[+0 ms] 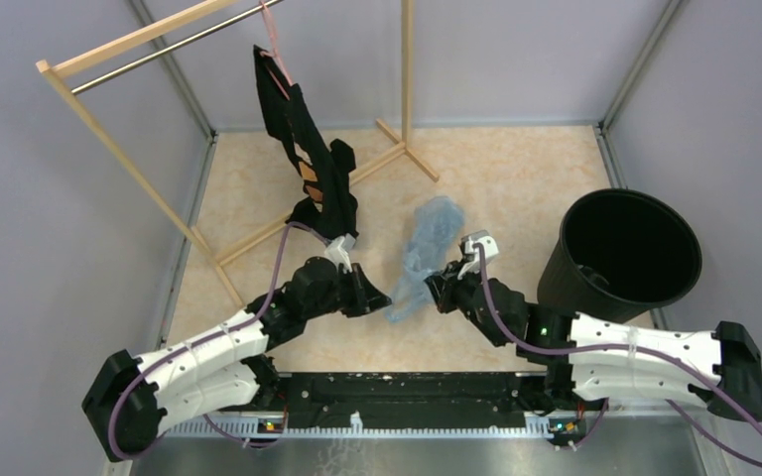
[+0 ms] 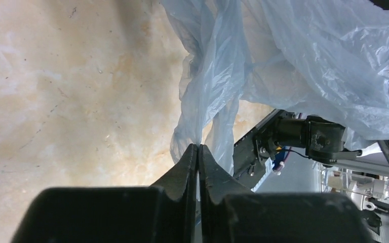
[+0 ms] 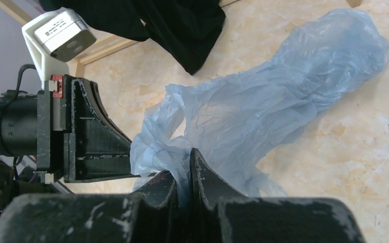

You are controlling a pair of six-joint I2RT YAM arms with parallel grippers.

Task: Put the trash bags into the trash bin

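Note:
The pale blue see-through trash bag (image 1: 427,253) lies wrinkled on the beige floor between my two grippers. My left gripper (image 1: 385,297) is shut on the bag's near edge; the left wrist view shows the film (image 2: 283,55) pinched between the closed fingertips (image 2: 198,148). My right gripper (image 1: 435,290) is shut on a bunched part of the same bag (image 3: 263,101), film squeezed between its fingers (image 3: 186,162). The black ribbed trash bin (image 1: 625,253) stands upright at the right, mouth open, just beyond my right arm.
A wooden clothes rack (image 1: 159,149) stands at the back left, with a black garment with orange patches (image 1: 308,159) hanging from it close to my left wrist. The garment's hem shows in the right wrist view (image 3: 182,30). Grey walls enclose the floor.

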